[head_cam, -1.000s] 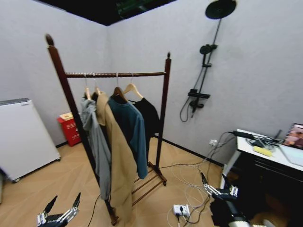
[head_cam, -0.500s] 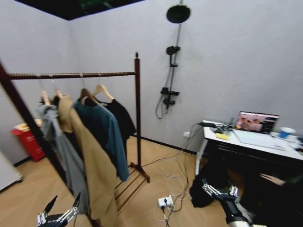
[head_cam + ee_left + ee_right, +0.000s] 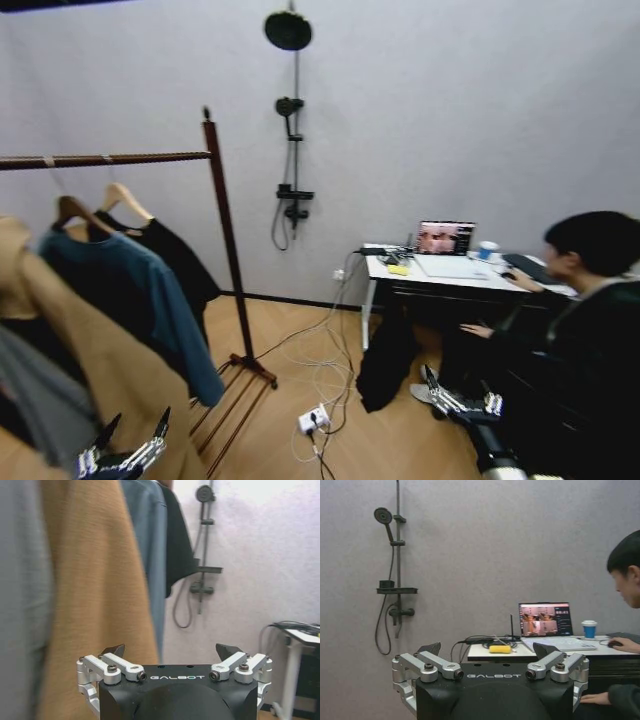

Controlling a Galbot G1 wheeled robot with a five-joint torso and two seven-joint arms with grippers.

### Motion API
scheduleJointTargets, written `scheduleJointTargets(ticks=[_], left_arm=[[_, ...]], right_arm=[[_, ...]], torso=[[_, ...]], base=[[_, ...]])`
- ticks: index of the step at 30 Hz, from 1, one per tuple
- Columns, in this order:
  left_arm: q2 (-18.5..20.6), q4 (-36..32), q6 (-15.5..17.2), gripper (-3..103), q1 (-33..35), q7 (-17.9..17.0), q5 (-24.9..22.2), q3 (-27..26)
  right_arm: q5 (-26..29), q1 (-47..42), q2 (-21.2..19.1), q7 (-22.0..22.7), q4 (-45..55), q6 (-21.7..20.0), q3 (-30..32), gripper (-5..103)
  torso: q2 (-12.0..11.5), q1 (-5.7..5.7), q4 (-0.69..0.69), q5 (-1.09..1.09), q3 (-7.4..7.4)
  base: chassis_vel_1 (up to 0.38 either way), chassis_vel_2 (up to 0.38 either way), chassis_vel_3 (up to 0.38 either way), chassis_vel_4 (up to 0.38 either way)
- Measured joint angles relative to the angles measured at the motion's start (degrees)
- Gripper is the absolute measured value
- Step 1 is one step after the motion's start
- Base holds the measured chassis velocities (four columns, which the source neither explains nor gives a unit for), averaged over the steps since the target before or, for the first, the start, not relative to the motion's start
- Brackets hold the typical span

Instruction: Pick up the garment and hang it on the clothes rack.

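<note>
- Clothes rack (image 3: 225, 240): at left of head view. One dark reddish-brown post w/ knob finial upright, top bar running off toward the left edge, slatted base on the wood floor.
- Garment (image 3: 170, 255): black top on a light wooden hanger, hook over the top bar. It is the item nearest the visible post, just beside the teal-blue shirt (image 3: 130, 300). In left wrist view it hangs beyond the teal shirt, dark sleeve in front of the wall.
- Tan coat (image 3: 90, 390): hangs nearer the camera than the teal shirt; grey item at the far left edge.
- Left hand (image 3: 125, 450): low, at bottom left of head view, close in front of the tan coat. Fingers (image 3: 112, 652) spread apart, nothing between them; not touching any clothing.
- Right hand (image 3: 462, 398): low, at bottom right of head view, fingers (image 3: 429, 649) spread, holding nothing. Faces the bench (image 3: 530, 652).
- Bench: stands vs. the grey wall, well apart from the rack; carries an open laptop (image 3: 445, 238), a blue cup (image 3: 589, 628), a yellow item, cables.
- Shower fitting (image 3: 290, 120): wall-mounted, between rack and bench.
- Floor: power strip (image 3: 314, 418) w/ loose cables near the rack base.
</note>
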Motion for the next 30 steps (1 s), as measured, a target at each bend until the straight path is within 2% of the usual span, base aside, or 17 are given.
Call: scheduleJointTargets(ticks=[19,25,30], left_arm=[[0.0,0.0,0.0,100,0.0,0.0,0.0,0.0],[0.0,0.0,0.0,100,0.0,0.0,0.0,0.0],[0.0,0.0,0.0,100,0.0,0.0,0.0,0.0]], right_arm=[[0.0,0.0,0.0,0.0,0.0,0.0,0.0,100],[0.0,0.0,0.0,0.0,0.0,0.0,0.0,100],[0.0,0.0,0.0,0.0,0.0,0.0,0.0,100]], torso=[[0.0,0.00,-0.02,0.00,0.00],[0.0,0.02,0.02,0.00,0.01],[0.0,0.01,0.01,0.00,0.01]], base=[[-0.121,-0.126,-0.115,-0.117],[0.004,-0.066,-0.053,-0.003],[0.092,-0.079,-0.088,0.095]])
